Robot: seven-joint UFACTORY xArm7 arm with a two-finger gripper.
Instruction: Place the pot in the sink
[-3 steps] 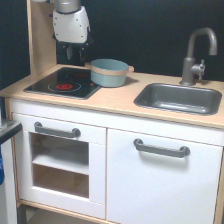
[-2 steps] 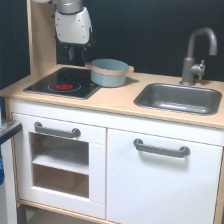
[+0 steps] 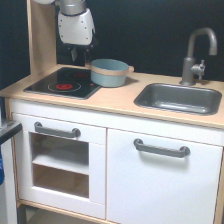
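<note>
The light blue-grey pot (image 3: 109, 73) with a tan rim band stands upright on the wooden counter, at the right edge of the black stovetop (image 3: 62, 82). My gripper (image 3: 77, 53) hangs from a white body above the back of the stovetop, to the exterior view's left of the pot and slightly higher. Its dark fingers look open with nothing between them, and they do not touch the pot. The dark grey sink (image 3: 178, 98) is set into the counter at the exterior view's right, well apart from the pot.
A grey curved faucet (image 3: 197, 54) rises behind the sink. A wooden side panel (image 3: 42, 37) stands at the back left. Below the counter are a white cabinet door and an oven door, each with a grey handle (image 3: 161, 148).
My gripper has shifted a little toward the exterior view's right, closer to the pot. The pot has not moved.
</note>
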